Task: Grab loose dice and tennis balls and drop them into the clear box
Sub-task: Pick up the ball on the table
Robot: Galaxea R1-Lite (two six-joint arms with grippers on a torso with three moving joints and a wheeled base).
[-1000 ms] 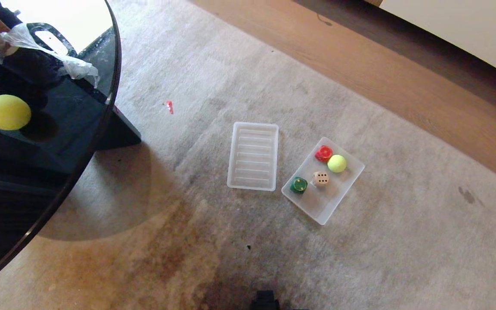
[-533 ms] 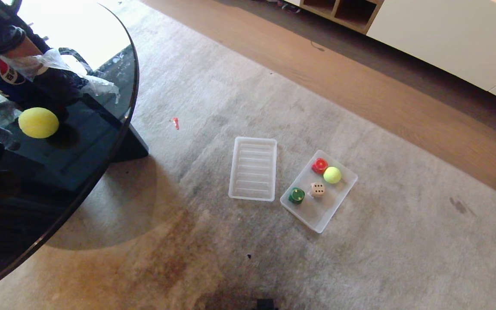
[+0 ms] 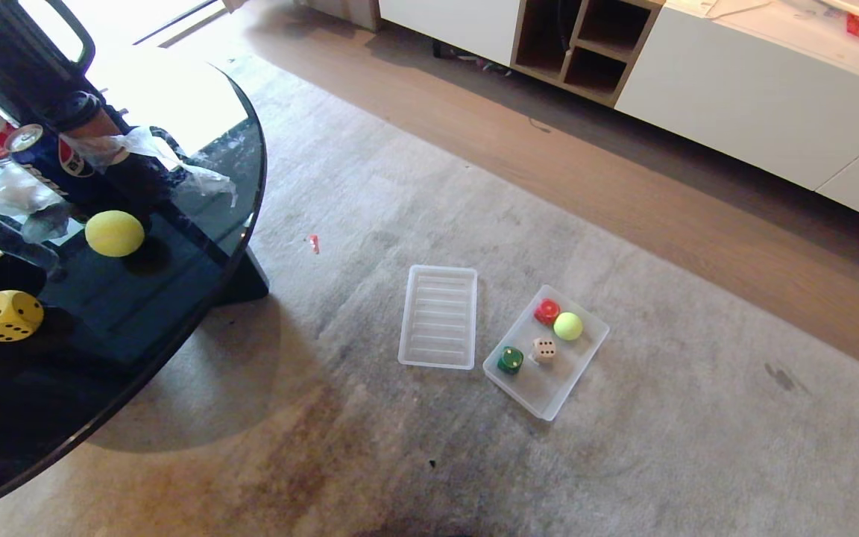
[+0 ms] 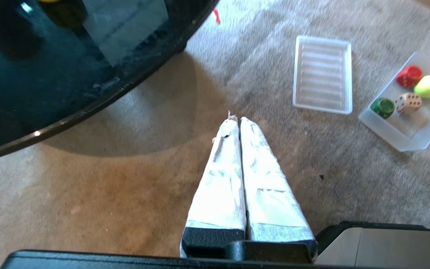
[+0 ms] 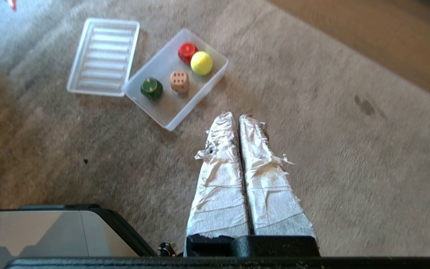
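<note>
Our head view has tilted up, so beside the box (image 3: 575, 364) holding a beige die (image 3: 544, 350) and ball (image 3: 568, 326), we now see a yellow die (image 3: 8, 315) and second ball (image 3: 114, 233) waiting on the table (image 3: 198, 291), both grippers (image 4: 236, 120) (image 5: 236, 116) pinched shut, empty.

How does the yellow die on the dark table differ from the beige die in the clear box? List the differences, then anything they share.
Colour: the yellow die is bright yellow with black pips; the beige die is wood-coloured with dark pips.
Place: the yellow die sits loose on the dark table; the beige die lies in the clear box on the carpet.
Neighbours: the beige die has a tennis ball close by in the box.
Shared: both are rounded cubes at rest, untouched.
</note>
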